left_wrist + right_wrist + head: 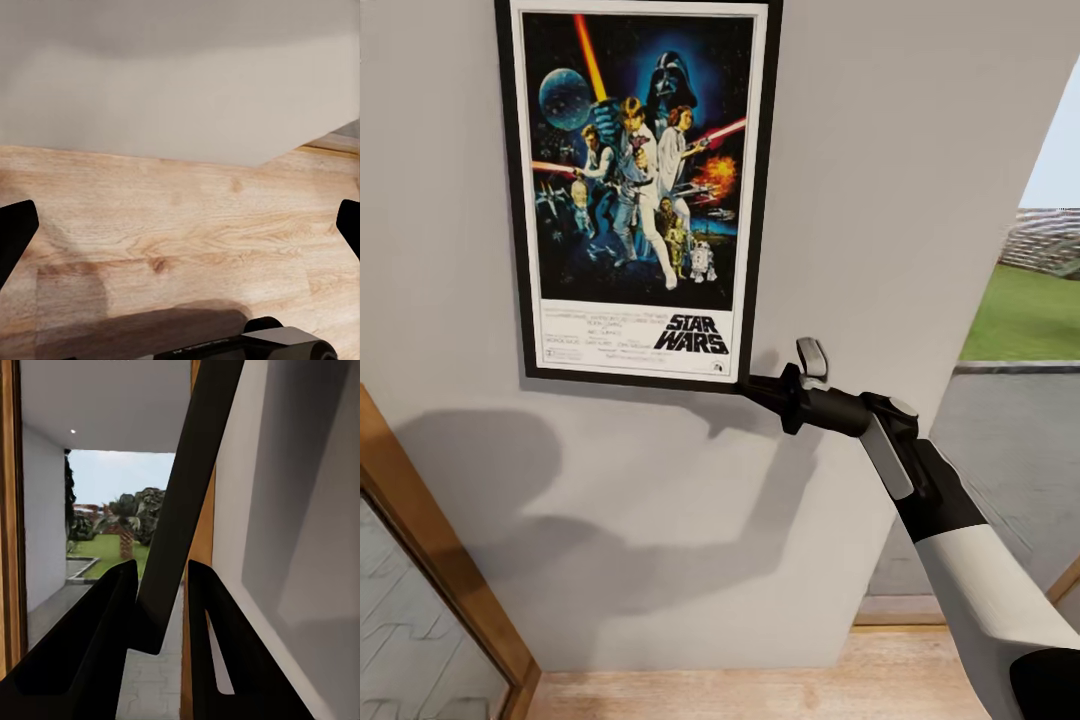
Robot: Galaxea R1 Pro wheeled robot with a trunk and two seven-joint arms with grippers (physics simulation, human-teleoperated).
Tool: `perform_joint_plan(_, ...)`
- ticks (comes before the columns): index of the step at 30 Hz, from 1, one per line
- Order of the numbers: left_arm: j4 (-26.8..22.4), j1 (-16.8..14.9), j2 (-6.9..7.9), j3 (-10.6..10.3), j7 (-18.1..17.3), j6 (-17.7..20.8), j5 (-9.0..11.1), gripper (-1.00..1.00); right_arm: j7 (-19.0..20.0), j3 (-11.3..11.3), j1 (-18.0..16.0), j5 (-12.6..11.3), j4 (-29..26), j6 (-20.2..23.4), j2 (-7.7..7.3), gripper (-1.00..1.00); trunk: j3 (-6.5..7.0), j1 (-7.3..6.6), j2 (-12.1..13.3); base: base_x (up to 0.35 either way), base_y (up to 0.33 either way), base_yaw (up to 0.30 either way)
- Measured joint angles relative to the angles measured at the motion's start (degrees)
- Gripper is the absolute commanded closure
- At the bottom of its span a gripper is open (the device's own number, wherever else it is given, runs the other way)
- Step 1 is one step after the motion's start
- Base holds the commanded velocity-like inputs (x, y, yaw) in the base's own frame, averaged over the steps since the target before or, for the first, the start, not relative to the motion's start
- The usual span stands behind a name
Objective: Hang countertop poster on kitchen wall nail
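Up near the grey wall (880, 150), the right gripper (755, 388) is pinched on the lower right corner of the poster (635, 180); in the right wrist view its two dark fingers (90, 645) sit either side of the thin black frame edge, clamped close on it. From that corner the poster rises upright, long axis vertical, a little off the wall with its top edge cut off by the view, so I cannot see a nail. The left gripper (180, 247) hangs low over the wooden floor (187, 225), fingertips spread wide, holding nothing. The right arm alone governs the hanging; letting go looks the next call
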Motion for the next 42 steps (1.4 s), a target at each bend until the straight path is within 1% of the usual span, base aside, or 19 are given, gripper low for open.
perform_joint_plan(8,0.0,0.0,0.01,0.0,0.0,0.0,0.0,-1.00,-0.7,0.0,0.0,0.0,0.0,0.0,0.03,1.00,0.00,0.00,0.0,-0.056,0.000,0.000)
perform_joint_plan(11,0.0,0.0,0.04,0.0,0.0,0.0,0.0,-1.00,-1.3,0.0,0.0,0.9,0.1,-0.1,0.02,1.00,0.00,0.02,0.0,-0.176,0.000,0.000)
perform_joint_plan(42,0.0,0.0,0.08,0.0,0.0,0.0,0.0,-1.00,-1.3,0.1,0.0,0.9,0.1,-0.1,0.07,1.00,-0.01,0.00,0.0,-0.012,0.000,0.000)
